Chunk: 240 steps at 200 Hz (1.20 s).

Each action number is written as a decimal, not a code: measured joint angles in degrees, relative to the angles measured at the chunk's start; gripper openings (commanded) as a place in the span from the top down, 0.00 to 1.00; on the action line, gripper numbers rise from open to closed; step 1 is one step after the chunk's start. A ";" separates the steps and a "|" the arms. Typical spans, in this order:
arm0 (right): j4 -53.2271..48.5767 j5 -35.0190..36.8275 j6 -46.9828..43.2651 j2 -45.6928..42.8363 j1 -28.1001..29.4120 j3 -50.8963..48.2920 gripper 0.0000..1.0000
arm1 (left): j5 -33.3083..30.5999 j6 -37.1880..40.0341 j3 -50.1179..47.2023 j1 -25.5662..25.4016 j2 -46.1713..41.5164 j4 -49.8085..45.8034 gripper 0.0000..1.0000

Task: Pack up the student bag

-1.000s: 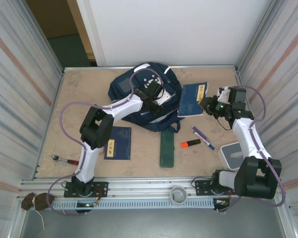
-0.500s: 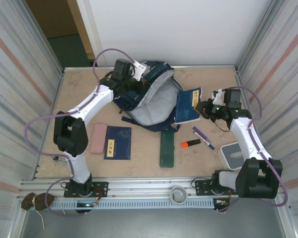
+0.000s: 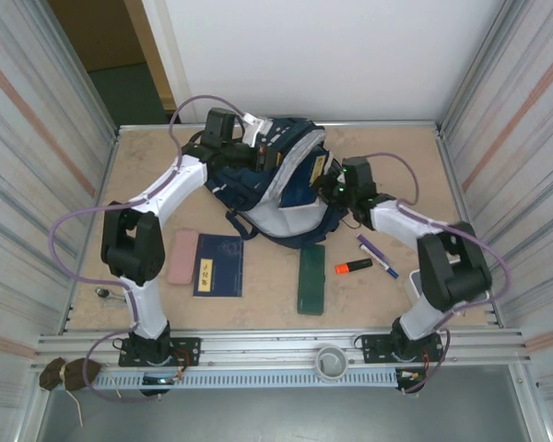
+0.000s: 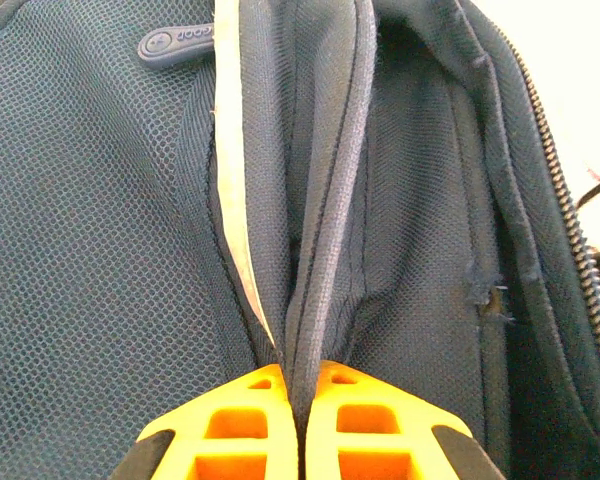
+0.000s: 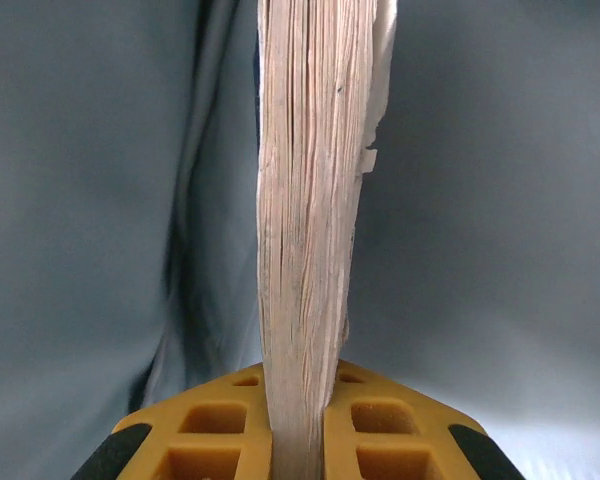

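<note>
Yellow pads of the left gripper (image 4: 300,400) are pinching tight on a folded edge of the backpack (image 4: 90,260), holding its mouth agape. The right gripper (image 5: 300,410) is clamping a notebook (image 5: 310,200) by its page edge, grey-blue fabric on both sides. The backpack is lying at the far middle of the table (image 3: 267,285), between both arms.

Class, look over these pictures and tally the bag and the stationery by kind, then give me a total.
Student bag: 1
Notebooks: 2 (loose notebook, held notebook)
Cases: 2 (pink case, green case)
Markers and pens: 3 (orange highlighter, purple pen, white-and-blue marker)
Total: 8
</note>
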 measured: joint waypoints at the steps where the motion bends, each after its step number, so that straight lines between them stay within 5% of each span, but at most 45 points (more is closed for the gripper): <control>1: 0.17 0.24 0.11 0.35 0.15 0.17 0.96 | 0.15 -0.15 0.00 0.02 0.04 0.09 1.00; 44: 8.76 9.88 4.28 17.20 6.51 13.51 0.69 | 3.04 -4.02 0.09 1.51 0.46 2.69 1.00; 77: 10.21 10.25 3.69 17.70 7.15 14.14 0.54 | 3.63 -5.81 0.13 2.21 0.79 4.37 1.00; 109: 7.02 10.69 -0.83 6.51 4.85 4.44 0.51 | 3.26 -6.23 0.61 2.10 2.89 4.70 0.90; 142: -1.11 13.84 -7.32 -11.19 4.42 -2.97 0.48 | -0.07 -4.92 1.55 1.07 4.74 3.26 0.60; 165: -7.13 17.35 -11.80 -21.73 6.84 -6.47 0.44 | -5.92 -4.61 1.05 0.39 3.39 1.27 0.48; 200: -16.11 17.64 -16.52 -24.20 16.02 -7.23 0.38 | -19.34 -6.80 -19.10 0.98 -13.84 0.85 0.40; 240: -20.59 12.09 -17.40 -7.41 29.64 0.63 0.36 | -32.57 -10.95 -45.33 1.36 -41.35 -3.96 0.38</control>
